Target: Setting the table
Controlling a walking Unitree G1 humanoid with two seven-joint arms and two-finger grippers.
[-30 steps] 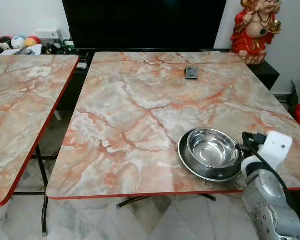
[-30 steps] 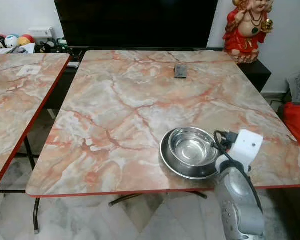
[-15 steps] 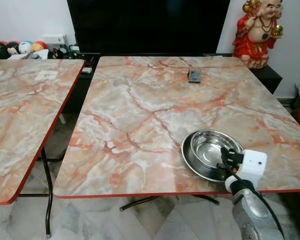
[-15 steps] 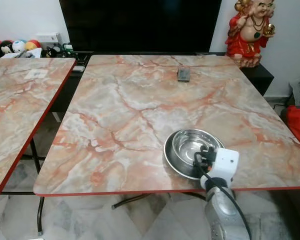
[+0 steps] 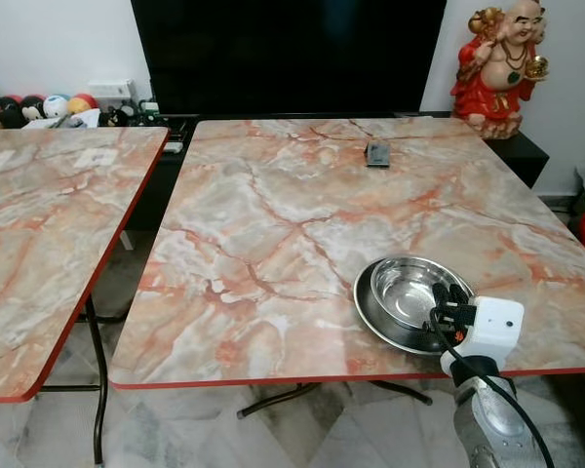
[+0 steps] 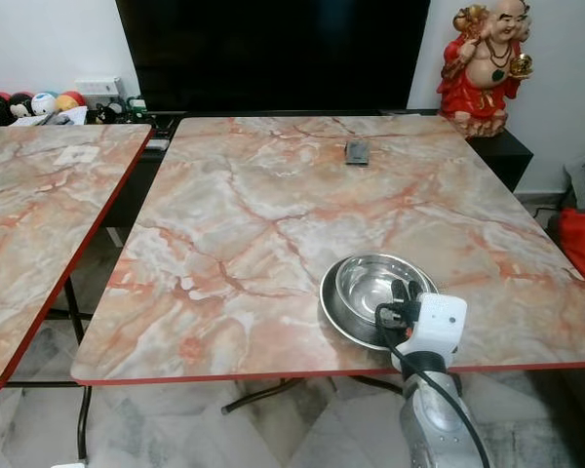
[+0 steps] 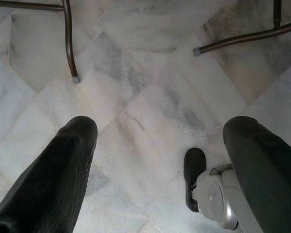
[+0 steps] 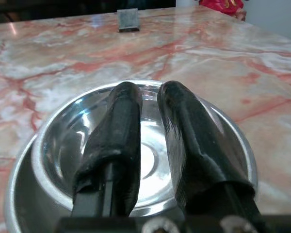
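Observation:
A shiny steel bowl sits inside a shallow steel plate near the front right edge of the marble table. My right gripper hovers over the bowl's near right rim, and its white wrist block is just behind it. In the right wrist view the two black fingers lie side by side over the bowl, almost touching, with nothing held between them. My left gripper hangs low over the floor with its fingers spread wide.
A small dark flat object lies on the table's far side. A second marble table stands to the left, across a narrow gap. A red statue and a dark screen stand behind. Table legs are above the tiled floor.
My right gripper has swung from beside the bowl's right side to over its near rim. The camera has shifted slightly. Bowl and plate stay in place.

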